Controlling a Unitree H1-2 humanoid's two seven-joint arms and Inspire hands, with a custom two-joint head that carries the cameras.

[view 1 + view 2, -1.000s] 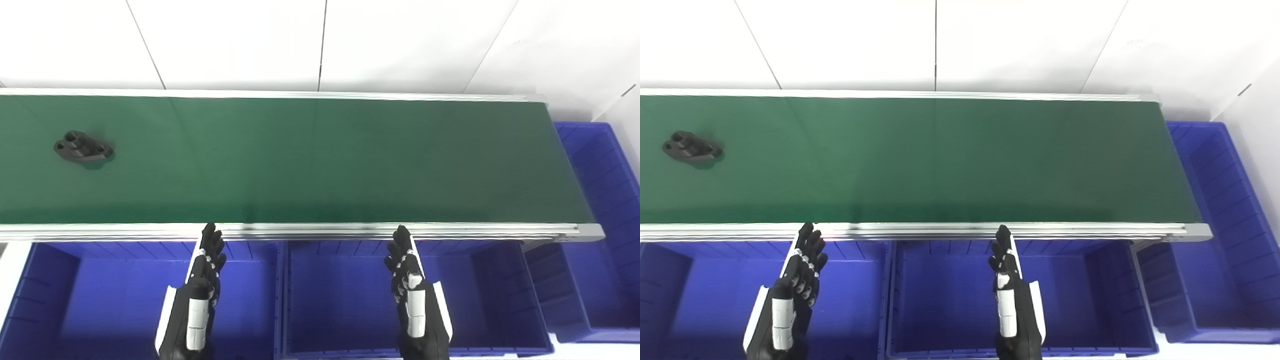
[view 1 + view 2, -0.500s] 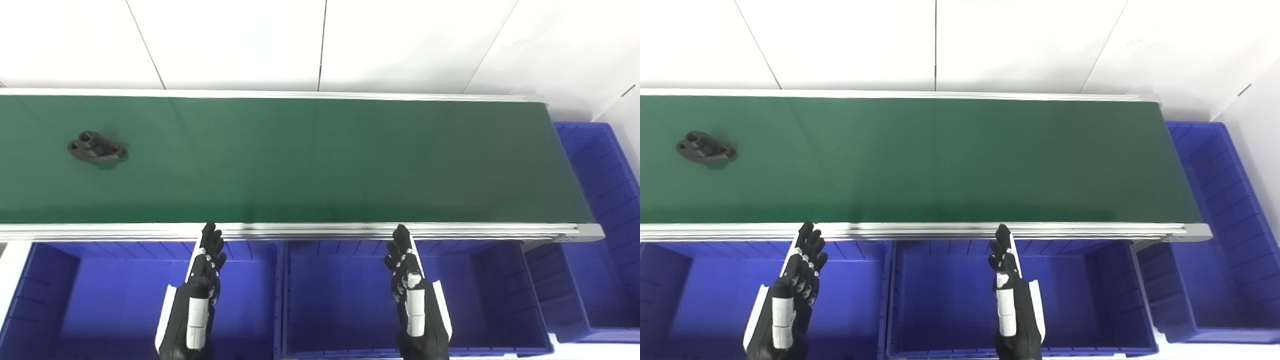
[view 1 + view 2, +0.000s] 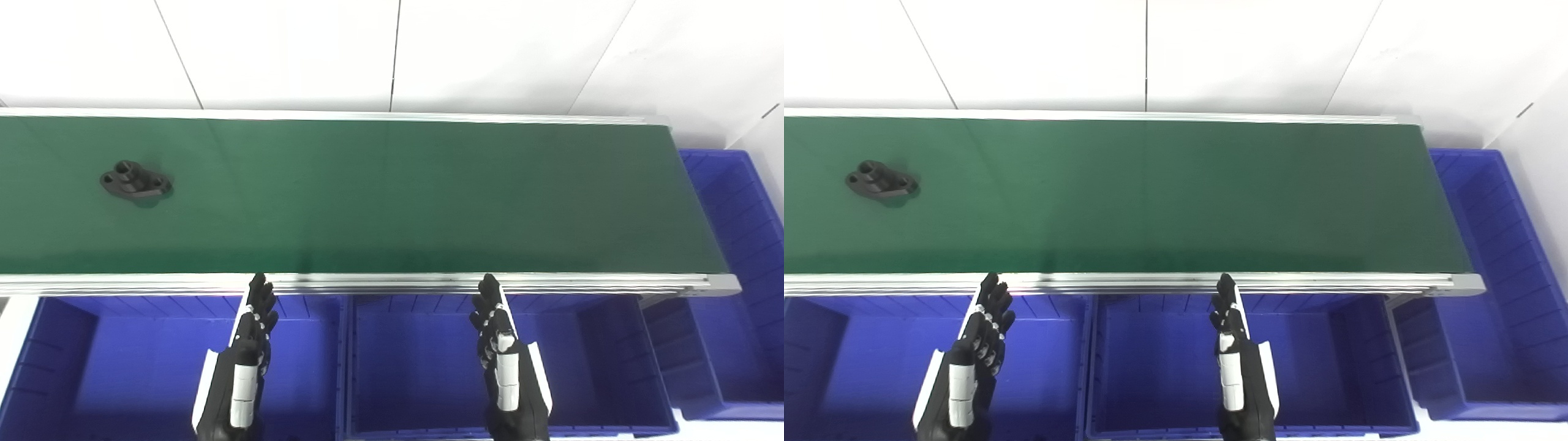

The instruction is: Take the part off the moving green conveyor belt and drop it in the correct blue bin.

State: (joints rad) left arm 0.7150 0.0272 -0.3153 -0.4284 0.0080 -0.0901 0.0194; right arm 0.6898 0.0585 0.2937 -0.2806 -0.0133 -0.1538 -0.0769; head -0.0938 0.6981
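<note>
Green conveyor belt (image 3: 392,196) across the whole width, left edge cut by the frame, right end stopping just short of the white wall. Silver rail (image 3: 380,283) along the near edge, another along the far edge against the white panels. Broad bare green from the middle to the right end — nothing on it there.

Below the near rail, two blue bins in a row: left bin (image 3: 79,367) and middle bin (image 3: 422,373), walls touching side by side. Third blue bin (image 3: 747,233) past the belt's right end, running back along the wall. All open-topped, floors bare where visible.

Left hand (image 3: 251,343) over the left bin near its right wall, fingers (image 3: 260,294) straight and slightly apart, holding nothing, tips over the rail. Right hand (image 3: 502,343) over the middle bin, likewise open-palmed and empty, fingertips over the rail. Both clear of the belt surface.

Black part (image 3: 136,184) — flat, with round holes — lying on the belt's left portion, about midway between the far and near edges, well apart from both hands.
</note>
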